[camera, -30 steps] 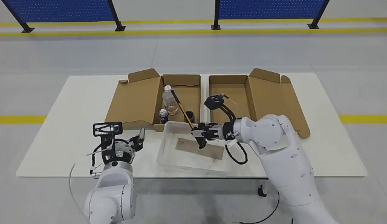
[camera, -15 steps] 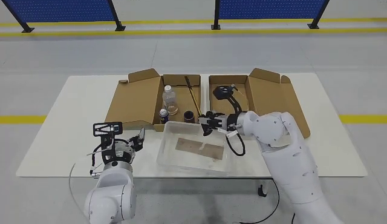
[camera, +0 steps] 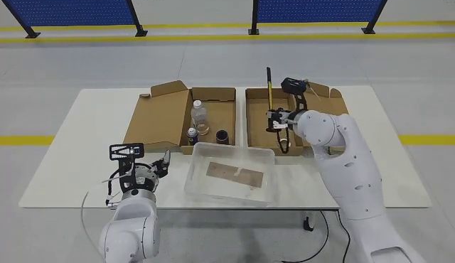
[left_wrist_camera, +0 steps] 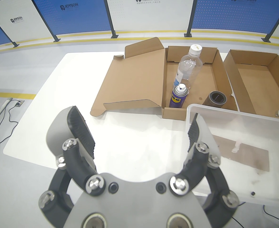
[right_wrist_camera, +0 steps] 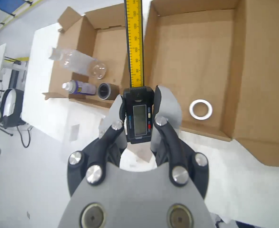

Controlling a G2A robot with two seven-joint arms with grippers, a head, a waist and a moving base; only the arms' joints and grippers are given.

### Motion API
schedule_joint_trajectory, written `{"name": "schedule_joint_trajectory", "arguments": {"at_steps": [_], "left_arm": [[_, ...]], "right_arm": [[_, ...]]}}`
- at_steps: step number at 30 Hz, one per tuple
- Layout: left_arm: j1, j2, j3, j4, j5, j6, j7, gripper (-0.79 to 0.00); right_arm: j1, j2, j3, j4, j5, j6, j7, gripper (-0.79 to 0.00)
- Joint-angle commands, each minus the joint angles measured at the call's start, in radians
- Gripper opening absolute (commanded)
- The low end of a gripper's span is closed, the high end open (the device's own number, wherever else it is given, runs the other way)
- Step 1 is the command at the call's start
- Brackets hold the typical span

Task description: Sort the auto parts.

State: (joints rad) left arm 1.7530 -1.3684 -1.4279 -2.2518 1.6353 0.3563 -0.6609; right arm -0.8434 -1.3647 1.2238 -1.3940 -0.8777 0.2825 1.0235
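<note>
The right tool (right_wrist_camera: 138, 96) is closed on the display body of the digital caliper (right_wrist_camera: 135, 55). The caliper is raised behind the far right corner of the clear bin (camera: 197, 170), with its yellow beam pointed away from the bin. The left tool (left_wrist_camera: 134, 116) is spread wide and empty, above the counter (left_wrist_camera: 130, 138) to the left of the bin. Behind the bin, the right cardboard box (right_wrist_camera: 194, 60) contains a metal ring (right_wrist_camera: 191, 110). The left cardboard box (left_wrist_camera: 201, 88) contains a bottle (left_wrist_camera: 188, 69), a spray can (left_wrist_camera: 178, 96) and a black sleeve (left_wrist_camera: 216, 98).

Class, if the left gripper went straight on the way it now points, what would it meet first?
Probably the left gripper meets nothing nearby, passing over the white table and the open cardboard flap; depth is unclear.
</note>
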Motion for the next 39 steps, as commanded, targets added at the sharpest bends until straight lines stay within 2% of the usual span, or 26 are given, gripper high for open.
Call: {"name": "schedule_joint_trajectory", "arguments": {"at_steps": [1, 5, 10, 17, 26, 27, 28, 29, 30, 39], "left_arm": [[0.000, 0.000, 0.000, 0.000, 0.000, 0.000, 0.000, 0.000], [0.000, 0.000, 0.000, 0.000, 0.000, 0.000, 0.000, 0.000], [0.000, 0.000, 0.000, 0.000, 0.000, 0.000, 0.000, 0.000], [0.000, 0.000, 0.000, 0.000, 0.000, 0.000, 0.000, 0.000], [0.000, 0.000, 0.000, 0.000, 0.000, 0.000, 0.000, 0.000], [0.000, 0.000, 0.000, 0.000, 0.000, 0.000, 0.000, 0.000], [0.000, 0.000, 0.000, 0.000, 0.000, 0.000, 0.000, 0.000], [0.000, 0.000, 0.000, 0.000, 0.000, 0.000, 0.000, 0.000], [0.000, 0.000, 0.000, 0.000, 0.000, 0.000, 0.000, 0.000], [0.000, 0.000, 0.000, 0.000, 0.000, 0.000, 0.000, 0.000]], "right_arm": [[0.024, 0.000, -0.004, 0.070, -0.020, 0.018, -0.004, -0.785], [0.074, -0.006, -0.014, 0.201, -0.016, 0.028, -0.032, -0.785], [0.149, -0.023, -0.080, 0.349, -0.044, 0.025, -0.042, -0.785], [0.242, -0.071, -0.175, 0.546, 0.028, 0.025, -0.067, -0.785], [0.328, -0.136, -0.250, 0.732, 0.139, 0.011, -0.131, -0.785], [0.335, -0.141, -0.255, 0.749, 0.145, 0.009, -0.137, -0.680], [0.341, -0.146, -0.257, 0.765, 0.160, 0.004, -0.141, -0.499], [0.349, -0.151, -0.259, 0.782, 0.166, 0.002, -0.148, -0.289], [0.355, -0.155, -0.263, 0.796, 0.170, 0.003, -0.155, 0.000], [0.375, -0.177, -0.274, 0.834, 0.209, -0.035, -0.187, 0.000]]}}
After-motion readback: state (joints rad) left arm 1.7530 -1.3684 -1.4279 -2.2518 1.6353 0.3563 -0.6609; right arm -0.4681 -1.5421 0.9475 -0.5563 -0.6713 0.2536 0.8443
